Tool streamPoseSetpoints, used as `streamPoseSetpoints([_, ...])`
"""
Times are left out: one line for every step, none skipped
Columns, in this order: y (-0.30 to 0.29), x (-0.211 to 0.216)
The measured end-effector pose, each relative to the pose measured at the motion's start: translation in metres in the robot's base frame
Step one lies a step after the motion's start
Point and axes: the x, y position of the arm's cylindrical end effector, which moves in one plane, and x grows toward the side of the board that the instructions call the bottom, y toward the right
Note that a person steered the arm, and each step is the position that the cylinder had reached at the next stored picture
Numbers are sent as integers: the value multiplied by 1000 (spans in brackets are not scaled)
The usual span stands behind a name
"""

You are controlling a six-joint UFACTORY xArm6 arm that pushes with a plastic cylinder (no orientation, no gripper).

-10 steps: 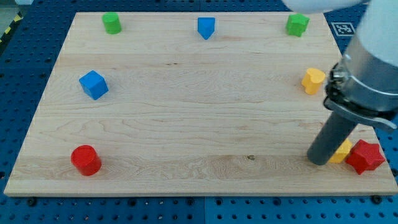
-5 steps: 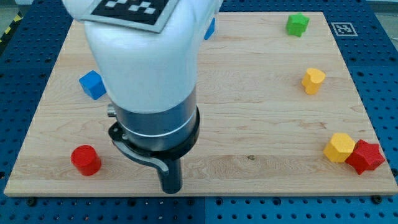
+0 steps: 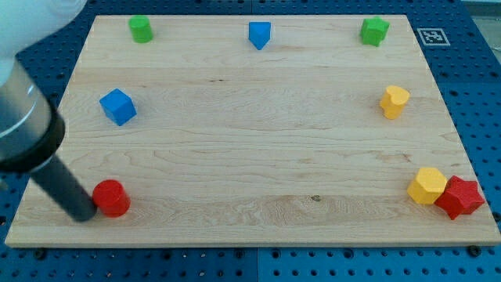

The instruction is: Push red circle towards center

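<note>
The red circle block (image 3: pixel 112 197) sits near the board's bottom-left corner. My tip (image 3: pixel 81 215) is at the view's left of it, touching its left side. The dark rod slants up toward the view's left edge, where the arm's body hides part of the board.
A blue cube (image 3: pixel 117 106) lies above the red circle. A green cylinder (image 3: pixel 141 29), a blue block (image 3: pixel 259 34) and a green block (image 3: pixel 374 31) line the top edge. A yellow block (image 3: pixel 394 101) is at right; a yellow block (image 3: pixel 427 186) touches a red star (image 3: pixel 459 197) at bottom right.
My tip swept from the bottom right, past the bottom middle, to the left of the red circle. The red circle has shifted slightly to the right.
</note>
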Motion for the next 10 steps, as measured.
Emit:
streamPoseSetpoints([50, -40])
streamPoseSetpoints([49, -40])
streamPoseSetpoints([18, -10])
streamPoseSetpoints([53, -15])
streamPoseSetpoints([140, -63])
streamPoseSetpoints([184, -89])
streamPoseSetpoints([160, -71])
streamPoseSetpoints([122, -37])
streamPoseSetpoints([112, -11])
streamPoseSetpoints([185, -26])
